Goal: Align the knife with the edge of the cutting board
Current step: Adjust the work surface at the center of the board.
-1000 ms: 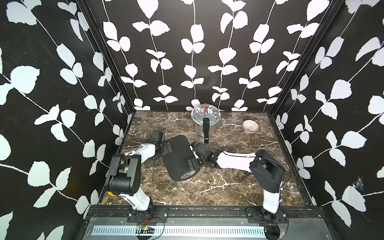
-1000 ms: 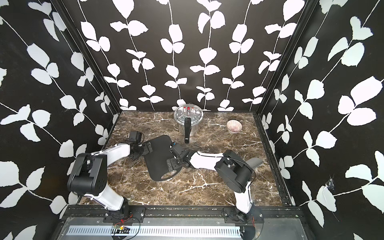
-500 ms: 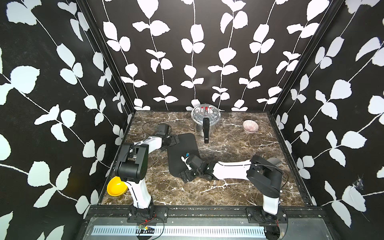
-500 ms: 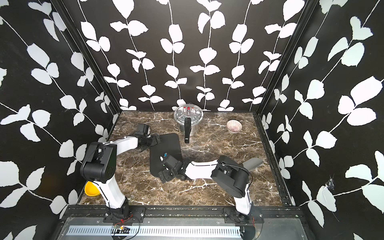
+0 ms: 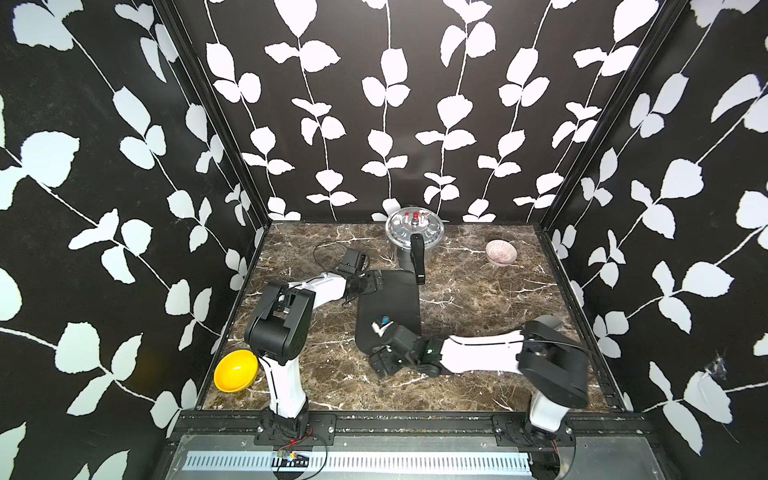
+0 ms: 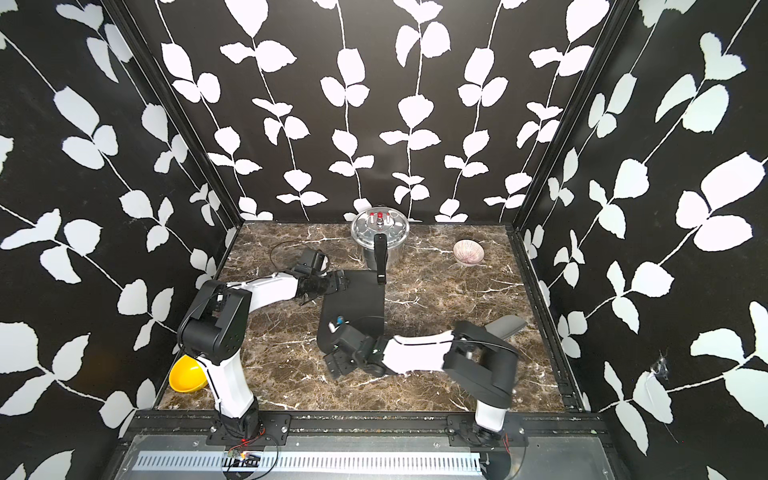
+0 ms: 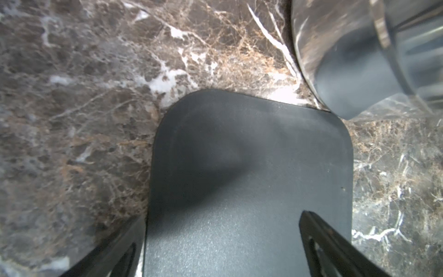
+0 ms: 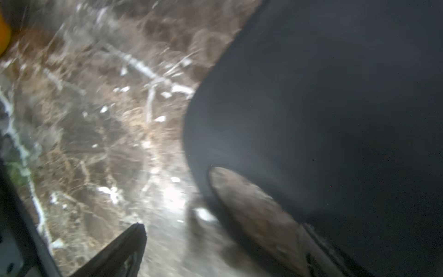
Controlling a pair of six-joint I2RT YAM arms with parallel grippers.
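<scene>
The black cutting board (image 5: 390, 303) (image 6: 357, 297) lies lengthwise on the marble, its hole end nearest me. My left gripper (image 5: 376, 282) (image 7: 223, 218) is open at the board's far left corner. One finger is over the board and the other is off its edge. My right gripper (image 5: 380, 345) (image 8: 223, 225) is open at the near end, beside the oval hole (image 8: 251, 203). A silver-grey flat piece (image 6: 507, 323) pokes out behind the right arm's elbow and looks like the knife's blade. Its handle is hidden.
A steel pot (image 5: 413, 230) stands at the back, its long black handle (image 5: 417, 264) reaching over the board's far edge. A pink patterned bowl (image 5: 500, 252) sits at the back right. A yellow bowl (image 5: 235, 370) sits by the left arm's base. Patterned walls close three sides.
The board has turned from a slant to nearly straight, front to back. My left gripper moved farther back along it and my right gripper swung to its near end. The yellow bowl came into view.
</scene>
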